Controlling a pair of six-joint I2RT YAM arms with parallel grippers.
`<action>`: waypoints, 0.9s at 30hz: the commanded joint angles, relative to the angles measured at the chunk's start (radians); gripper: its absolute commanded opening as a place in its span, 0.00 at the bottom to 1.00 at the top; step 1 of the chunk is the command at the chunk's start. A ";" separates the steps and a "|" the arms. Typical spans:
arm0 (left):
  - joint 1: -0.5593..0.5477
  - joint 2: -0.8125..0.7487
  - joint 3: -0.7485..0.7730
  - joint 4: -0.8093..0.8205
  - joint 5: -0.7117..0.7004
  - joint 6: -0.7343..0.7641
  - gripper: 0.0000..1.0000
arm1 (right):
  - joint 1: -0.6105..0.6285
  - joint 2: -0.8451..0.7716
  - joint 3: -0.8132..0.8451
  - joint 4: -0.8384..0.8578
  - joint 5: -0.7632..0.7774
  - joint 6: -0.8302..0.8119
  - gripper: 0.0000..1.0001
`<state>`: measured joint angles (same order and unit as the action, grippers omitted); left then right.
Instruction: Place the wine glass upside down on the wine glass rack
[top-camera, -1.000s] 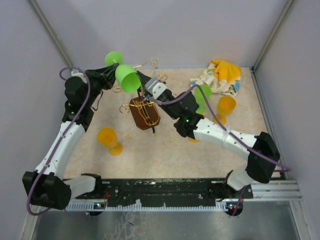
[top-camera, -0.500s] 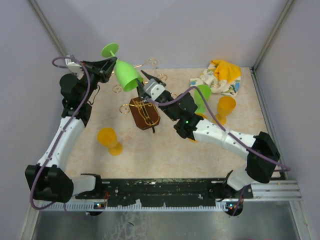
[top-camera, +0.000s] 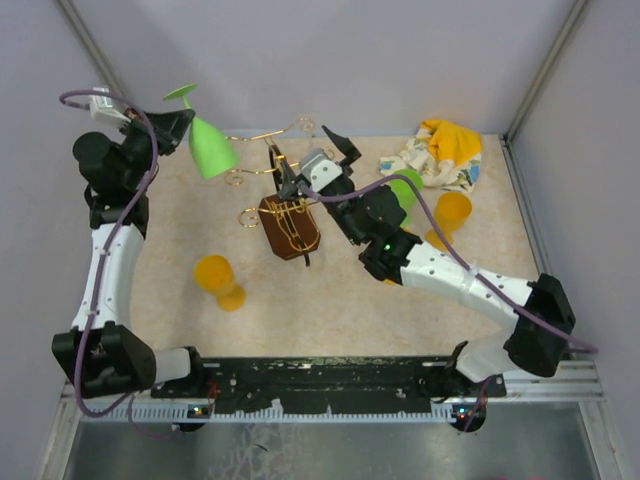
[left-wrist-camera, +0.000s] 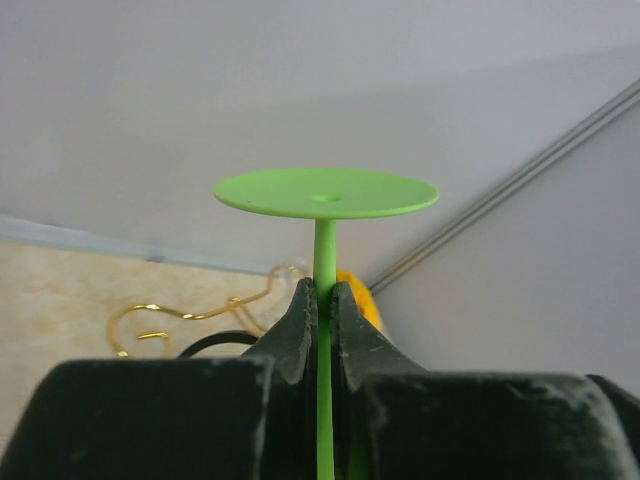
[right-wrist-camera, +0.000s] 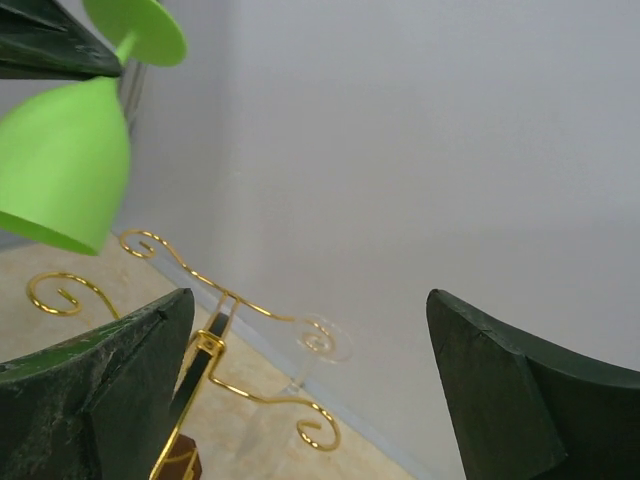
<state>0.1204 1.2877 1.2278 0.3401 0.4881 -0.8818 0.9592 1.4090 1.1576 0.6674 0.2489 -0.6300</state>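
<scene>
Green plastic, smooth and thin-walled: the wine glass (top-camera: 210, 148) looks light, stiff and hardly fragile, though its glossy skin could slip in a pinch. It hangs upside down in the air at the far left, bowl mouth down and flat round foot up, well above the table (top-camera: 330, 300) and off to the left of the wine glass rack (top-camera: 289, 227). The left gripper (left-wrist-camera: 322, 300) is clamped on the thin stem just under the foot. That seems the right hold, since the stem is the narrow part and the disc above the grip would stop the glass sliding down. The bowl is a tapered cone, too wide and slick to pinch well. The rack is gold wire bent into arms with curled tips, set on a dark brown wooden base — rigid-looking, but probably springy at the tips and easy to tip if nudged. The right gripper (top-camera: 308, 155) has its jaws spread wide and empty, close by the rack's upper wires — touching nothing that I can make out.
</scene>
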 joint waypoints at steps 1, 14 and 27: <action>0.035 -0.094 0.041 -0.159 -0.029 0.325 0.00 | 0.011 -0.088 0.037 -0.058 0.139 -0.023 0.99; 0.037 -0.187 -0.191 -0.055 -0.077 0.602 0.00 | 0.009 -0.137 0.016 -0.170 0.277 0.022 0.99; 0.036 -0.099 -0.413 0.417 0.105 0.618 0.00 | -0.004 -0.165 -0.033 -0.139 0.266 0.010 0.99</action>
<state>0.1532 1.1511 0.8597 0.5270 0.5007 -0.2638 0.9592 1.2800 1.1255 0.4854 0.5106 -0.6178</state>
